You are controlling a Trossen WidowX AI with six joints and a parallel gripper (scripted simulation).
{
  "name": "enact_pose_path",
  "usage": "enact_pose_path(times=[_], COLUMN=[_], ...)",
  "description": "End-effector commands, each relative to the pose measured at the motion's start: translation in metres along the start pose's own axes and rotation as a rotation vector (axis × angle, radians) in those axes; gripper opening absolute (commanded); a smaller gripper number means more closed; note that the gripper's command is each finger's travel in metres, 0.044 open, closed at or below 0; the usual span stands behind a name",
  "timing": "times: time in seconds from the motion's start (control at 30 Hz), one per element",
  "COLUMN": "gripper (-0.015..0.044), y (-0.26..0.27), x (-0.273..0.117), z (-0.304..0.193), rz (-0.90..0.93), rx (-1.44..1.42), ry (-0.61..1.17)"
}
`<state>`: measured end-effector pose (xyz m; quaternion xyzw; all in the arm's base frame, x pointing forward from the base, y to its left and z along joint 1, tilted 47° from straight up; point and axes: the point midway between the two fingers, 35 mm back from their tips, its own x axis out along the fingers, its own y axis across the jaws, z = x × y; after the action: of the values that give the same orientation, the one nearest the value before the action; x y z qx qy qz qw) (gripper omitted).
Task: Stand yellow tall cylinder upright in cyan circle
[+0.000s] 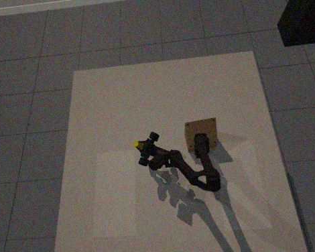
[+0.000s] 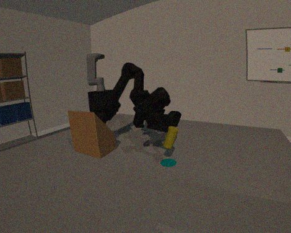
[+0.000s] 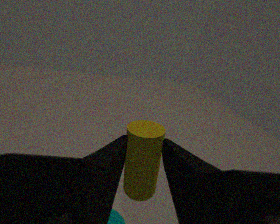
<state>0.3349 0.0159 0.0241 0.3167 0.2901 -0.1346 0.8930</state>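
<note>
The yellow tall cylinder (image 1: 136, 143) (image 2: 171, 137) (image 3: 142, 165) is held off the table, close to upright with a slight tilt in the exterior view. My gripper (image 1: 141, 146) (image 3: 144, 141) is shut on it near its upper end; in the exterior view the fingers are hard to make out. The cyan circle (image 2: 168, 162) (image 3: 116, 217) lies flat on the table, below the cylinder in that view, and shows only in part at the bottom of the wrist view. In the top view the arm covers it but for a sliver.
A wooden wedge-shaped block (image 1: 204, 127) (image 2: 85, 134) stands beside the arm's base. The pale table (image 1: 107, 100) (image 2: 83, 192) carries the arm's shadows. A shelf rack (image 2: 27, 77) with boxes and a whiteboard (image 2: 269, 62) are in the background.
</note>
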Motion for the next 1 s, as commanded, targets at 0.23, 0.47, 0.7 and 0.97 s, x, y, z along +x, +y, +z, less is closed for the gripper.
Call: enact_pose_path(times=[0.23, 0.47, 0.7, 0.97], gripper=[0.0105, 0.0105, 0.0105, 0.0105], y=[0.001, 0.002, 0.002, 0.002], x=[-0.012, -0.019, -0.026, -0.035], z=[0.004, 0.006, 0.008, 0.010], rz=[0.031, 0.052, 0.074, 0.101], rx=[0.049, 0.080, 0.112, 0.151], ry=[-0.074, -0.116, -0.157, -0.202])
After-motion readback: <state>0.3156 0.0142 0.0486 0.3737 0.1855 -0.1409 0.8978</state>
